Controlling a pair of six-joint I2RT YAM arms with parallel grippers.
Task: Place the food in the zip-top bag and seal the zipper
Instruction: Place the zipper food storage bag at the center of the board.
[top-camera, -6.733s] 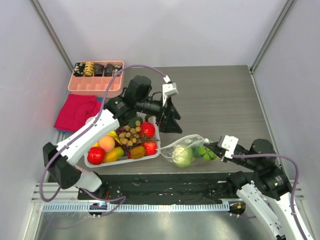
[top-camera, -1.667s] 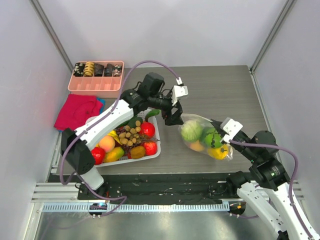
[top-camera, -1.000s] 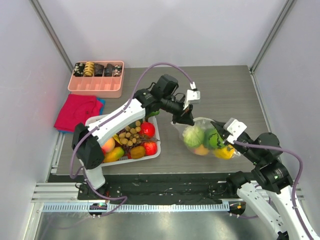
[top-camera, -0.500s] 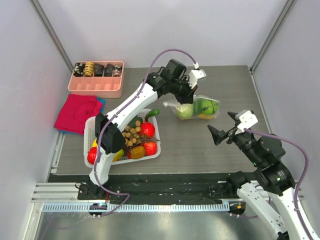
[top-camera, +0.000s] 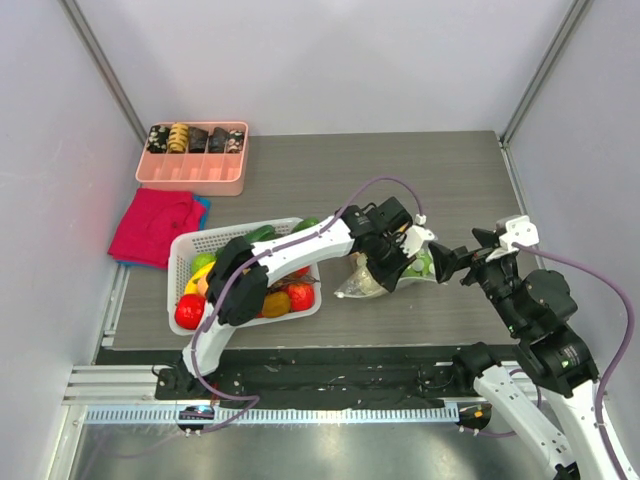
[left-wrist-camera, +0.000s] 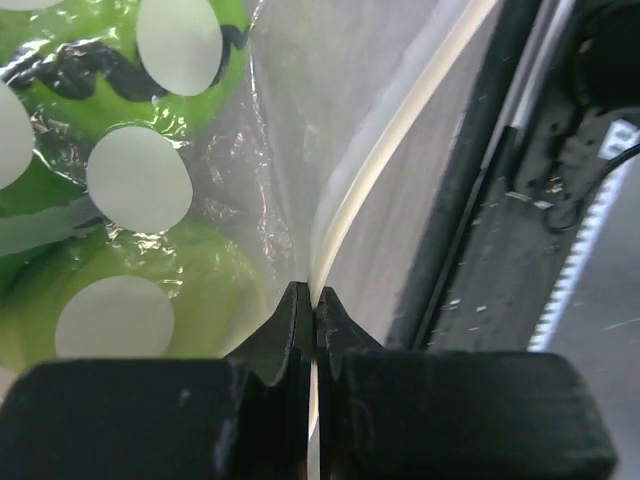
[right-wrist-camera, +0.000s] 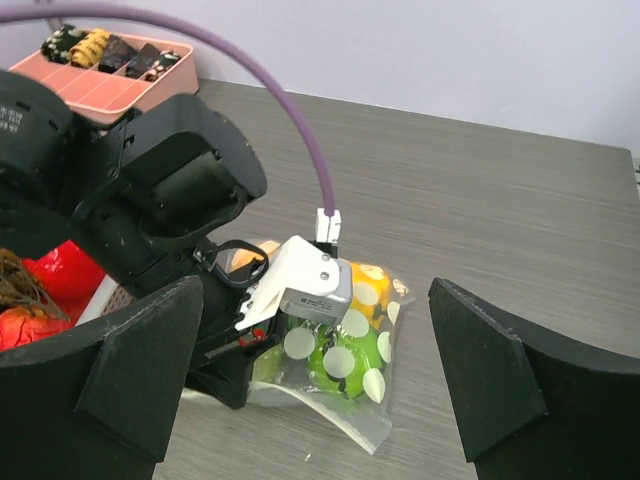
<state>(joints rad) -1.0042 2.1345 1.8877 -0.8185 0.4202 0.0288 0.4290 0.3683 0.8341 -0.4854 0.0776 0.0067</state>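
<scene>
The zip-top bag (top-camera: 362, 284) lies on the table right of the basket, clear with white dots. Inside it is food: a green pepper (right-wrist-camera: 335, 365), a yellow piece (right-wrist-camera: 368, 280) and a pale green one (left-wrist-camera: 150, 310). My left gripper (top-camera: 388, 262) is shut on the bag's edge, its jaws pinching the thin pale zipper (left-wrist-camera: 400, 120) strip; the left gripper (left-wrist-camera: 311, 295) covers part of the bag from above. My right gripper (top-camera: 466, 252) hovers just right of the bag, open and holding nothing. In its own view the right gripper (right-wrist-camera: 318, 300) frames the bag (right-wrist-camera: 420, 425).
The white slotted basket (top-camera: 200, 243) at the left holds more food, among it a red apple (top-camera: 191, 311). A pink tray (top-camera: 195, 172) with dark items stands at the back left, a red cloth (top-camera: 155, 222) beside it. The table's front edge runs just below the bag.
The right gripper let go of the bag and drew back to the right, wide open. The left gripper swung the bag to the far side, then brought it down toward the front.
</scene>
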